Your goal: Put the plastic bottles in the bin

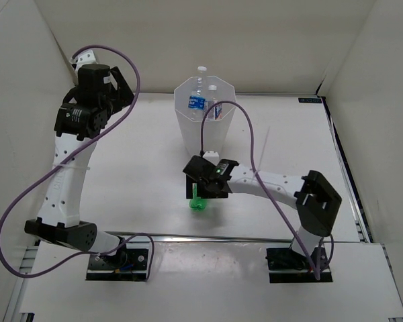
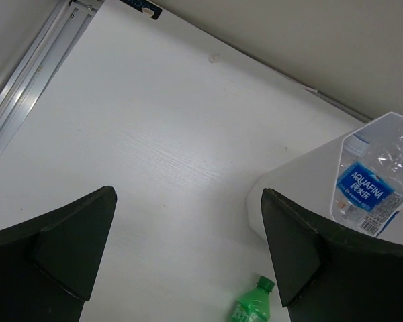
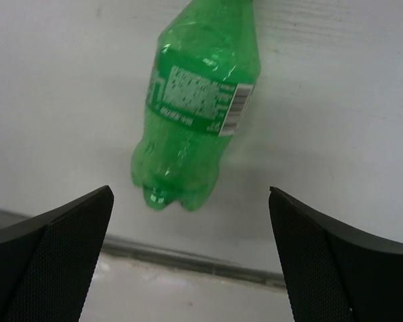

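A green bottle (image 1: pixel 198 202) lies on the table near the front edge, and its base (image 3: pixel 181 181) points toward my right gripper (image 3: pixel 191 192). That gripper (image 1: pixel 201 188) hovers just above the bottle, open, holding nothing. The white bin (image 1: pixel 205 117) stands behind it at centre, with clear plastic bottles (image 1: pixel 200 90) with white caps sticking up out of it. My left gripper (image 1: pixel 123 90) is raised high at the back left, open and empty. Its wrist view looks down past its fingers (image 2: pixel 74 235) at the bin (image 2: pixel 302 178), a blue-labelled bottle (image 2: pixel 373 184) inside it and the green bottle (image 2: pixel 253 305).
White walls enclose the table on the left, back and right. A metal rail (image 1: pixel 255 238) runs along the table's front edge, right below the green bottle. A purple cable (image 1: pixel 255 144) loops over the right arm next to the bin.
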`<state>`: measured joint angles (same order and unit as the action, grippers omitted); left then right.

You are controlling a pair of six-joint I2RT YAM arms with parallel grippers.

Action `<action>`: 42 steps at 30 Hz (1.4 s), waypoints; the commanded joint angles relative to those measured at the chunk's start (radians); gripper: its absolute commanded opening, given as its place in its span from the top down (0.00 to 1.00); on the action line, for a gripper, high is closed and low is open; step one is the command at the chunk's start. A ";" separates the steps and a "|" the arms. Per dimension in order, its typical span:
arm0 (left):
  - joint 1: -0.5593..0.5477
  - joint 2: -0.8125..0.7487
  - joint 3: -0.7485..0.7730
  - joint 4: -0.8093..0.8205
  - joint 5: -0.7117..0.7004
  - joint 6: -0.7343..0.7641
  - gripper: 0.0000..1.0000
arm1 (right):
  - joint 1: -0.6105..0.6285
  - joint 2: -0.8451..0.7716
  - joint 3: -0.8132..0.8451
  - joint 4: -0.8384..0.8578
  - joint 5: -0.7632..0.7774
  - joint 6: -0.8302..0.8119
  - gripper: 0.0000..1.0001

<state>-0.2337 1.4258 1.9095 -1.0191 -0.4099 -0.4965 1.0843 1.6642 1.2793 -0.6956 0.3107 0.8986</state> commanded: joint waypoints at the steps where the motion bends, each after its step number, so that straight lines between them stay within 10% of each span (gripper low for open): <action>1: 0.004 -0.062 -0.006 -0.006 -0.023 0.045 0.00 | 0.003 0.084 0.000 0.044 0.123 0.131 0.00; 10: 0.004 -0.071 -0.026 -0.035 -0.043 0.111 0.00 | -0.024 0.265 0.066 0.122 0.139 0.092 0.01; 21: 0.004 -0.071 -0.072 -0.035 -0.053 0.093 0.00 | -0.034 0.194 0.028 0.120 0.074 0.045 0.52; 29: 0.004 -0.071 -0.072 -0.035 -0.082 0.093 0.00 | 0.065 -0.019 0.071 0.058 0.091 -0.090 0.61; 42: 0.004 -0.080 -0.059 -0.055 -0.101 0.046 0.00 | -0.055 -0.080 0.740 0.048 0.058 -0.527 0.61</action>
<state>-0.2329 1.3819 1.8385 -1.0554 -0.4877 -0.4335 1.1152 1.5150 1.8027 -0.6727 0.3809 0.5190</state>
